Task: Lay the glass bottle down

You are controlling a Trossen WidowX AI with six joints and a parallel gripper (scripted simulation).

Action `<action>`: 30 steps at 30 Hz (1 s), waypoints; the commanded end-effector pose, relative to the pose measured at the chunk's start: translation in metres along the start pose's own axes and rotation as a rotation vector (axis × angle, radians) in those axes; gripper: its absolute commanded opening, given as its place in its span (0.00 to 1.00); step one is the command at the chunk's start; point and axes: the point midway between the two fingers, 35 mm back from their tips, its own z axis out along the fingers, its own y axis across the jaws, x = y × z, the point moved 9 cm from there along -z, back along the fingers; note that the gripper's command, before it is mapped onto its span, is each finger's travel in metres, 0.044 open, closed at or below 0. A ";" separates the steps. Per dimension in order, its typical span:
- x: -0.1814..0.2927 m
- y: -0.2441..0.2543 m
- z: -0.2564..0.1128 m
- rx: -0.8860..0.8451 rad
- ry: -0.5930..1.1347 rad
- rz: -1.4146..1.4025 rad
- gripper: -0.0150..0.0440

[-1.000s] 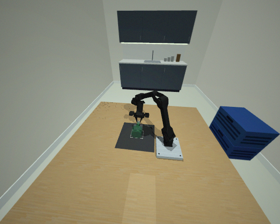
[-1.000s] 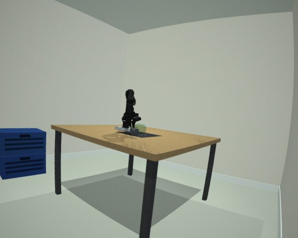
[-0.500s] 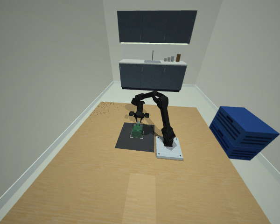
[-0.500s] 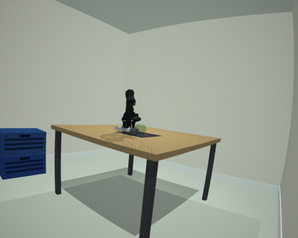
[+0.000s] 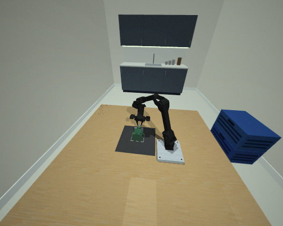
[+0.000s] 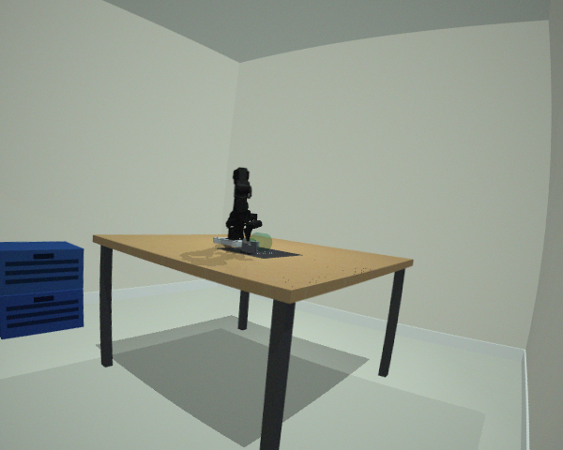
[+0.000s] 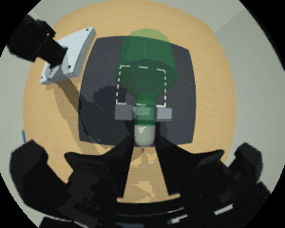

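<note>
Gripper [image 5: 139, 124] [image 6: 248, 239] [image 7: 144, 136] clamped on glass bottle [image 5: 137, 133] [image 6: 261, 240] [image 7: 147, 62] at the cap end, just beyond U-rest [image 5: 135, 128] [image 6: 251, 247] [image 7: 123, 112], neck over rest, body past it above dashed outline [image 5: 137, 141] [image 7: 165, 87], prob. held so bottle lowers gently w/o a drop.

Dim, even light casts soft-toned shadows, while the wrist view bends at its round, blackened edges.

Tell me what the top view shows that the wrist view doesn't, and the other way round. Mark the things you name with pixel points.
Only top: the wall cabinets [image 5: 156, 30], the sink [image 5: 153, 64] and the arm's raised elbow.

Only wrist: the grey rest [image 7: 123, 112] clearly on both sides of the bottle's neck, and the pale tip between the fingers.

Both: the gripper [image 5: 138, 124] [image 7: 144, 136], green bottle [image 5: 137, 135] [image 7: 147, 62], dashed outline [image 5: 144, 137] [image 7: 165, 87] and dark mat [image 5: 123, 143] [image 7: 180, 119].
</note>
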 end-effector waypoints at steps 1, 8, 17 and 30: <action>-0.001 0.001 0.002 -0.001 -0.002 0.000 0.45; -0.002 0.001 0.003 0.001 0.001 0.000 0.45; -0.002 0.002 0.005 0.005 0.007 -0.002 0.45; -0.003 0.003 0.007 0.012 0.018 -0.005 0.45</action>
